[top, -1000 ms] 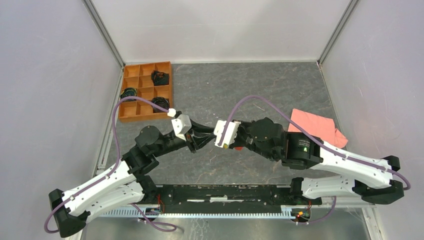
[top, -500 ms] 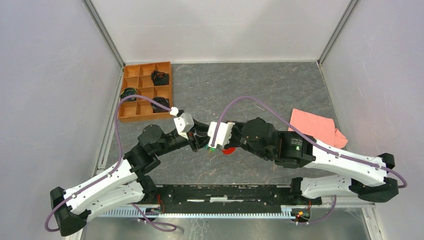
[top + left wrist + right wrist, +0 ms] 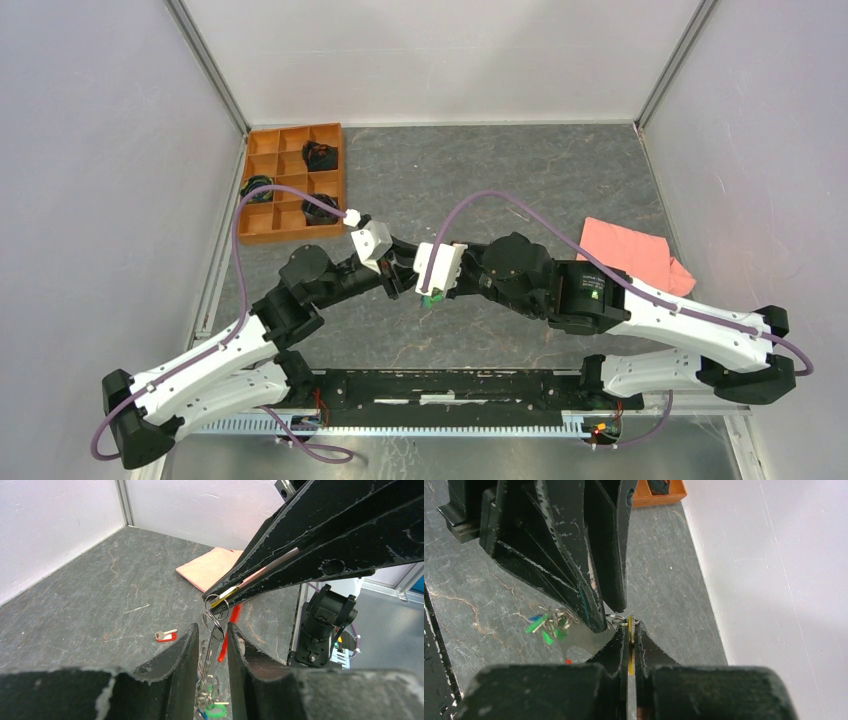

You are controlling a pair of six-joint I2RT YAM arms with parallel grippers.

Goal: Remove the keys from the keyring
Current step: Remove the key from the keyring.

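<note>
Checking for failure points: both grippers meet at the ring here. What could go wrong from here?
1. The right gripper pinches the yellow key between its finger pads, but a tug could still slip it free.
2. The ring sits between the left gripper fingers, but a firm clamp is not clear. If it is loose, the bunch with the green keys may follow the pull.
3. The two grippers' fingertips nearly touch and could collide.

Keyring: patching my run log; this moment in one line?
right claw shut on yellow key | left claw open around keyring | red key loose on table
</note>
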